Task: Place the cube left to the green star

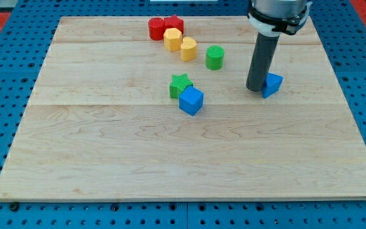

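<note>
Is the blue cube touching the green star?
Touching: the camera view shows the blue cube pressed against the green star, with no board visible between them.

Blue cube [191, 100], green star [180, 84] (ridged), pale wooden board [170, 159].

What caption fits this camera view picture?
My tip beside a blue block, away from the blue cube touching the green star.

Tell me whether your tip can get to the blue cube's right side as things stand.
Probably yes. My tip sits at the view's right, against another blue block. Bare board lies between it and the blue cube, which touches the green star on its lower right.
</note>
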`<act>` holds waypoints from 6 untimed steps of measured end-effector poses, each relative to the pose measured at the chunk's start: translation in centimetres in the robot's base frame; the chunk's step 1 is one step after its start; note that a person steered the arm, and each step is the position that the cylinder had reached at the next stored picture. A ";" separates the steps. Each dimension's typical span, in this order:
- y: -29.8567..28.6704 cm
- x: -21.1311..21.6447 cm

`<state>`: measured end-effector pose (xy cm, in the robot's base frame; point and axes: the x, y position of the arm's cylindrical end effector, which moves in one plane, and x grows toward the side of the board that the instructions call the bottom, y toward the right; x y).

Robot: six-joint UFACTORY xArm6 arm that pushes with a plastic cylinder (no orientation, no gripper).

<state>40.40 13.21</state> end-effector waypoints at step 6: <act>-19.3 9.8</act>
<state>50.17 -6.06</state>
